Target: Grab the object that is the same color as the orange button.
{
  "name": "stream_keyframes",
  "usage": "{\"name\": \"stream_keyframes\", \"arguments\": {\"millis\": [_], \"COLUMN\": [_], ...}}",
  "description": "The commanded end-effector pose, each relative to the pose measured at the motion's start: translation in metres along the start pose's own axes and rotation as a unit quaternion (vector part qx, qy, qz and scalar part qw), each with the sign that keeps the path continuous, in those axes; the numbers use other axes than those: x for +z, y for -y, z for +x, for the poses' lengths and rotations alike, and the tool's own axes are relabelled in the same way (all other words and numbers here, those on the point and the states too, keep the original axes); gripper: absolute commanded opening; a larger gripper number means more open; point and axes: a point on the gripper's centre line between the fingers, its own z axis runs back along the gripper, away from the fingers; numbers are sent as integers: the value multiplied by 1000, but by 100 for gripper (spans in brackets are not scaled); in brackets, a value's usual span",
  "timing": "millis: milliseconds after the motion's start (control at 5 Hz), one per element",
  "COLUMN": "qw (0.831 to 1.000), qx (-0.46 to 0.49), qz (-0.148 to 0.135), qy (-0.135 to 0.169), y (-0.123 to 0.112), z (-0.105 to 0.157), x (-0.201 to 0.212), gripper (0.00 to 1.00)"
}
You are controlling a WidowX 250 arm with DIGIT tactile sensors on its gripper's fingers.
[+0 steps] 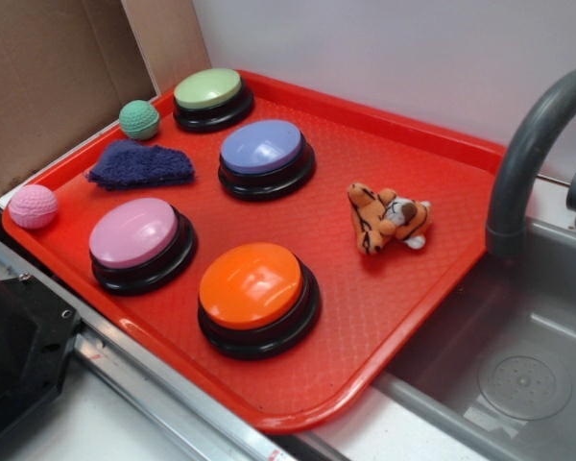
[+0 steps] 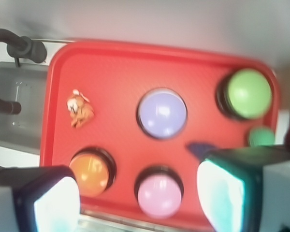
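The small orange plush tiger (image 1: 388, 218) lies on its side on the red tray (image 1: 403, 288), right of the middle; in the wrist view the tiger (image 2: 79, 110) sits at the tray's left. The orange button (image 1: 254, 291) stands at the tray's front; it also shows in the wrist view (image 2: 89, 172). My gripper (image 2: 137, 200) is open and empty, high above the tray's near edge, its pads wide apart with the pink button (image 2: 159, 195) between them. The gripper is out of the exterior view.
A purple button (image 1: 263, 154), green button (image 1: 210, 96) and pink button (image 1: 136, 239) stand on the tray. A blue cloth (image 1: 139, 164), green ball (image 1: 139, 119) and pink ball (image 1: 33, 206) lie at its left. A grey sink (image 1: 518, 375) with faucet (image 1: 523, 154) is at the right.
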Motion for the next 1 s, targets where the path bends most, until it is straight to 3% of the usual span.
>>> {"name": "stream_keyframes", "arguments": {"millis": [0,200,400,800], "qw": [986,980,973,963], "qx": [-162,-189,-210,-237], "qz": [2,11,44,41], "qy": [-37,-62,-88,-123], "y": [73,81,81,89], "z": [38,42,46,43], "x": [-49,-77,-109,-158], "gripper": [100,100,100,100]}}
